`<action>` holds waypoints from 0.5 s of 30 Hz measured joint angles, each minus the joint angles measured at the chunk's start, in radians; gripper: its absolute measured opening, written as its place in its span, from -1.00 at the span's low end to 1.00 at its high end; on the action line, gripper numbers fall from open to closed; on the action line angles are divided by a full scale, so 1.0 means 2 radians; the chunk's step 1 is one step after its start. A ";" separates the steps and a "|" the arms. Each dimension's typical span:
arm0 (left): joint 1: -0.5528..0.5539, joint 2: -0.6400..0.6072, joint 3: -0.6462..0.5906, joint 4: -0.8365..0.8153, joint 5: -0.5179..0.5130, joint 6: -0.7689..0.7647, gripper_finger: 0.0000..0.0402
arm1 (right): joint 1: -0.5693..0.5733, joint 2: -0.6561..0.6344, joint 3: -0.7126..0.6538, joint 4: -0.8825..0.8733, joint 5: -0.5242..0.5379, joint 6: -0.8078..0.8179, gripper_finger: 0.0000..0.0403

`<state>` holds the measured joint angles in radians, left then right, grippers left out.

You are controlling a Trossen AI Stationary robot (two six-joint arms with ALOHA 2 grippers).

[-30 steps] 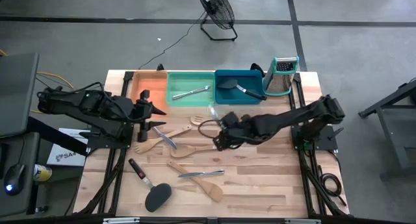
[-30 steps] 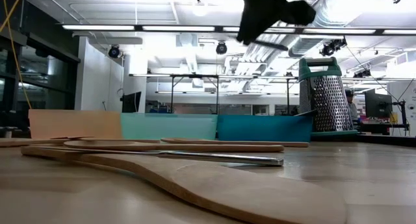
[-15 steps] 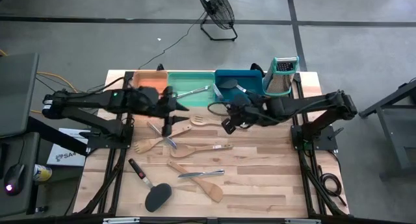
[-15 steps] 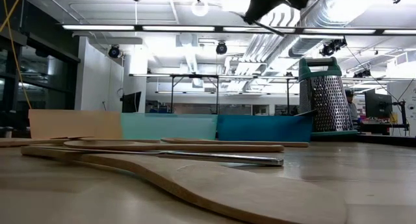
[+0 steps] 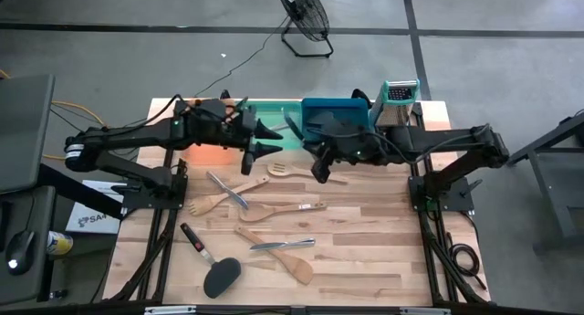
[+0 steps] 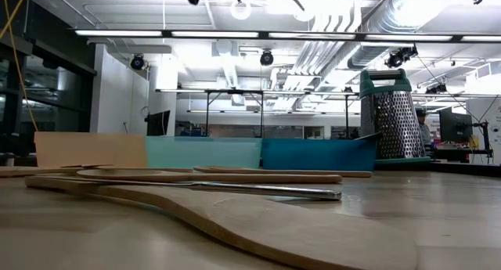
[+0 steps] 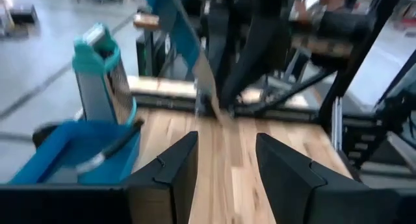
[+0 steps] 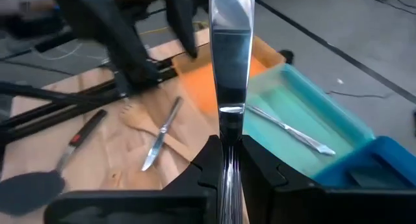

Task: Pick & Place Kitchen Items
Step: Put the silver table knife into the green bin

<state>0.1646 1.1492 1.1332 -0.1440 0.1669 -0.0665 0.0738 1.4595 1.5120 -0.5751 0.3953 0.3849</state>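
Right wrist view shows what the high view blurs: the right claw [image 8: 226, 160] clamps a silver knife [image 8: 231, 49] above the green tray [image 8: 305, 123] at the bench's far edge. The left claw [image 5: 260, 140], fingers spread and empty, hovers beside it.

Both arms reach over the far part of the table [image 5: 365, 260], above the trays; the left gripper [image 5: 269, 139], fingers apart, hangs over the green tray [image 5: 274, 107]; the right gripper [image 5: 313, 149], clamped on a silver knife [image 8: 231, 49], is just beside it; the grater [image 5: 395, 105] blocks the far right corner; scattered wooden spoons [image 5: 274, 210] crowd the middle; the near right boards lie free.
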 joint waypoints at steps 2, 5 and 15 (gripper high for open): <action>0.000 0.000 0.000 0.015 0.000 0.003 -0.24 | -0.003 0.000 0.000 0.019 -0.016 -0.012 -0.88; 0.000 0.000 0.000 0.034 0.000 0.004 -0.24 | -0.003 0.000 0.000 0.040 -0.027 -0.034 -0.88; -0.001 0.006 0.000 0.055 0.002 -0.014 0.09 | -0.015 0.000 0.000 0.149 -0.073 -0.099 -0.88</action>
<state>0.1635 1.1619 1.1328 -0.0332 0.1700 -0.0949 0.0443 1.4597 1.5120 -0.2761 0.2495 0.1872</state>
